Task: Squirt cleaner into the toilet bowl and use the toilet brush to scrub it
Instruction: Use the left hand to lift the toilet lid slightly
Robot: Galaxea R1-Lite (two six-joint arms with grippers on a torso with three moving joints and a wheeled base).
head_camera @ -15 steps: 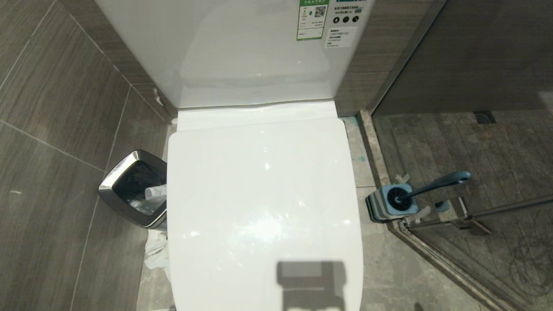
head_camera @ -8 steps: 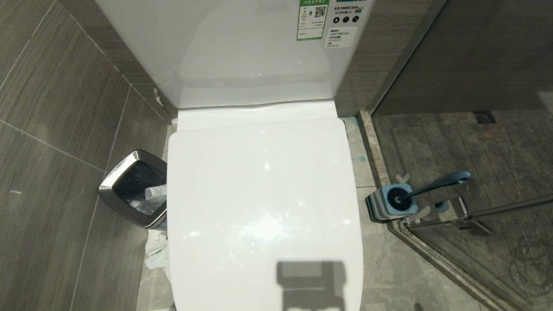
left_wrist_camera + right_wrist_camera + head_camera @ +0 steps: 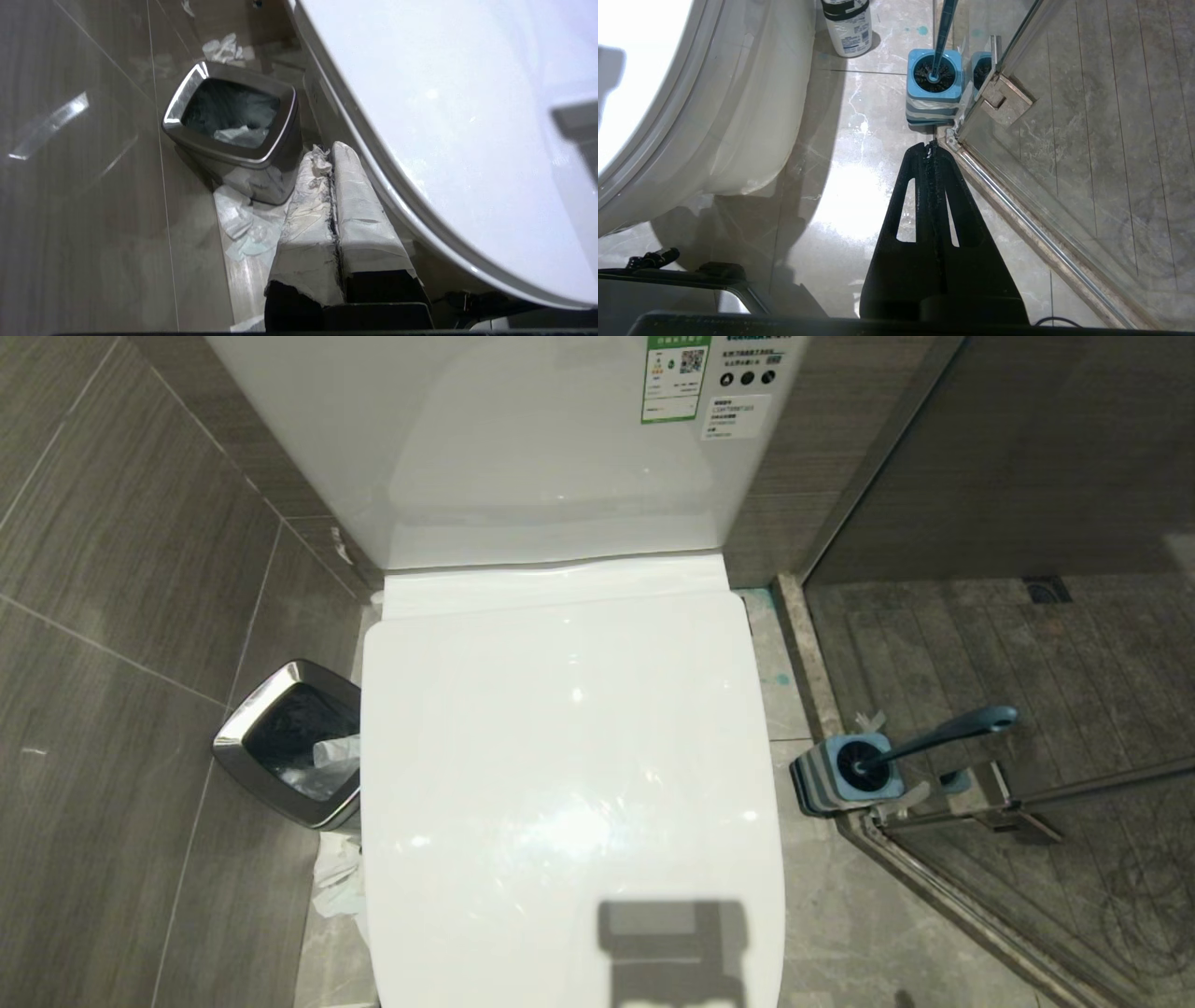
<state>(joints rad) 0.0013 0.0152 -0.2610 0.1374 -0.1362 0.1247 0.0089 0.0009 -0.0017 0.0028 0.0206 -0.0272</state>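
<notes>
A bathroom, small and tiled: a white toilet (image 3: 569,756) with its lid down fills the middle of the head view, its tank against a grey tiled wall (image 3: 121,523). A steel bin (image 3: 245,719) stands at the left, a toilet brush (image 3: 934,735) in its holder (image 3: 822,782) at the right. A glass shower door (image 3: 1074,859) closes the lower right.

toilet bowl: hidden under the shut lid (image 3: 569,775); its inside shows in no view.
cleaner (image 3: 846,25): cap and upper part cut off by the right wrist view's edge; label print too small to read.
toilet brush (image 3: 934,735): bristle head sunk in the holder (image 3: 845,775) beside the toilet, mostly hidden.
waste bin (image 3: 233,135): contents dark, cannot tell what lies inside beyond pale paper.
tank stickers (image 3: 674,378): text too small to read.
</notes>
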